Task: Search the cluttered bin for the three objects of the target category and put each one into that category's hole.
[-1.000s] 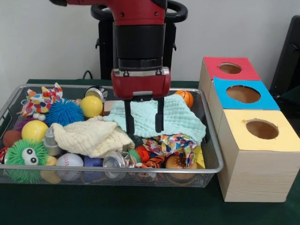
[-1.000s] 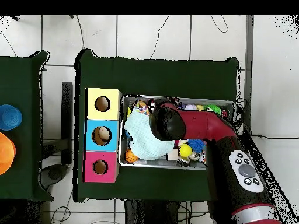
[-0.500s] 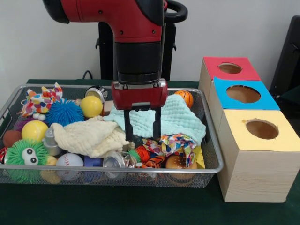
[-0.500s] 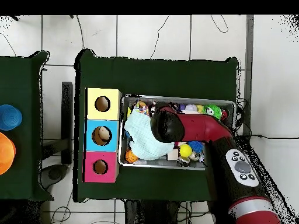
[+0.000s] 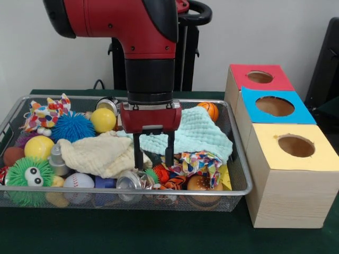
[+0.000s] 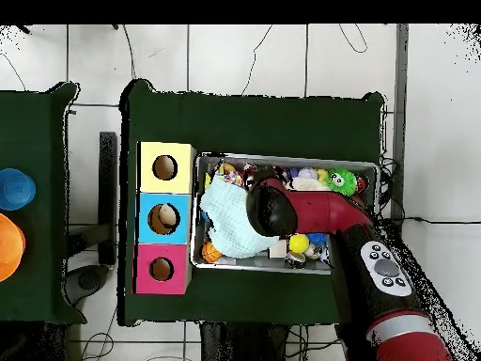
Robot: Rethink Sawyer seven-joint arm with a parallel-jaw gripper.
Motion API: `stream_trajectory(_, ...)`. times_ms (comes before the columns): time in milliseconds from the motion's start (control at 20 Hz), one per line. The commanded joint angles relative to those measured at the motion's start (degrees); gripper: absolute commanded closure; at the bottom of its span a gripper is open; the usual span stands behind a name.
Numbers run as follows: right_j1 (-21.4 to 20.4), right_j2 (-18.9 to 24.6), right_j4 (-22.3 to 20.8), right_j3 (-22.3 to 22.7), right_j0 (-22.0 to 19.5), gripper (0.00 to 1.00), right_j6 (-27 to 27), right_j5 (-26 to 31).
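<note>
The bin (image 5: 132, 189) of silver wire mesh is full of toys, balls, cans and cloths; it also shows in the overhead view (image 6: 282, 158). My gripper (image 5: 153, 165) is open and empty. It hangs low in the bin's middle, with its fingertips (image 5: 138, 165) between a cream cloth (image 5: 100, 153) and a multicoloured cloth (image 5: 198, 161), just above a silver can (image 5: 130, 181) and an orange striped toy (image 5: 170, 183). A mint cloth (image 5: 204, 132) lies behind it. The hole (image 5: 259, 77) in the red-topped box is at the back right; it also shows in the overhead view (image 6: 162, 270).
Blue-topped box (image 5: 275, 106) and yellow-topped box (image 5: 295, 145) stand in a row with the red one, right of the bin. In the bin: yellow ball (image 5: 103, 119), blue spiky ball (image 5: 72, 127), green fuzzy toy (image 5: 29, 177), baseball (image 5: 78, 182), small basketball (image 5: 209, 109), burger toy (image 5: 201, 184).
My gripper has moved toward the picture's left and the bin's near side and come lower. It left the mint cloth and stayed open.
</note>
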Motion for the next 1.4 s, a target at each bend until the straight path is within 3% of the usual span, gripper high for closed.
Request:
stream_trajectory(50,5.6,-2.1,-2.3,-0.9,0.9,0.00,7.3,-5.5)
stream_trajectory(350,7.9,-2.2,-1.0,-0.6,1.4,0.00,8.6,-9.0)
stream_trajectory(500,7.1,-1.3,0.9,0.6,1.4,0.00,9.7,-8.8)
stream_trajectory(850,8.2,-2.9,1.3,0.8,3.2,0.00,11.1,-12.8)
stream_trajectory(1150,8.2,-1.5,2.1,1.5,2.6,0.00,11.7,-13.9)
stream_trajectory(1400,9.9,-5.8,2.7,-0.5,5.5,0.00,11.7,-15.2)
